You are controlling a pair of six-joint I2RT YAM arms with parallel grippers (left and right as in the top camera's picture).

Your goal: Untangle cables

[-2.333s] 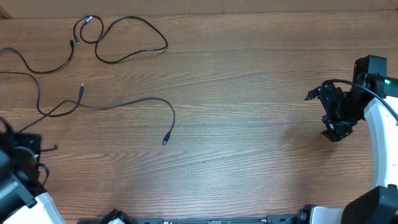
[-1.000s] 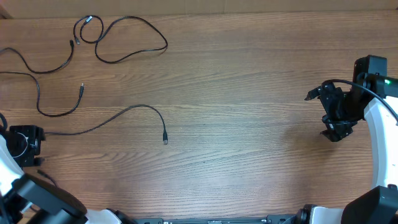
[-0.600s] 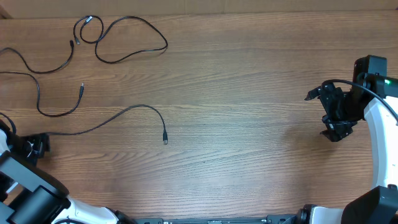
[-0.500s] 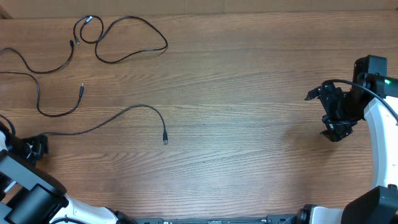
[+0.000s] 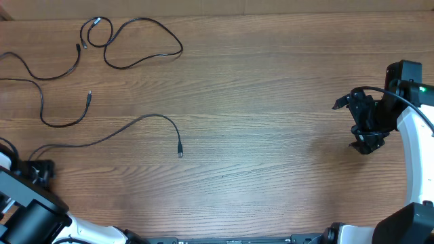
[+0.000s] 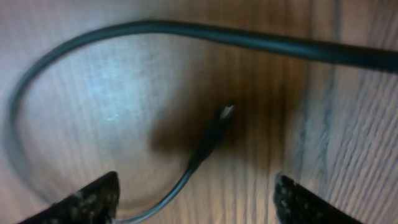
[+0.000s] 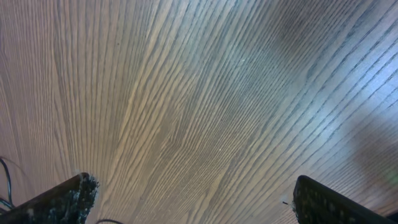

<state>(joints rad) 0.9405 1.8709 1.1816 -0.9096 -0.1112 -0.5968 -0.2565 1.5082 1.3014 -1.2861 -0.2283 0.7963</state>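
Where the long cable (image 5: 159, 115) ends, its plug (image 5: 180, 152) points toward the robot.

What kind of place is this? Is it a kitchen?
Probably a robot lab, not a kitchen: a wooden table, a left arm and a right arm beside it, and loose black cables lying on it.

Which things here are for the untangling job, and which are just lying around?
For the job: long cable, looped cable, short cable, bent cable, left gripper (open above a cable end).
Just there: wooden table, right gripper (open, over bare wood).
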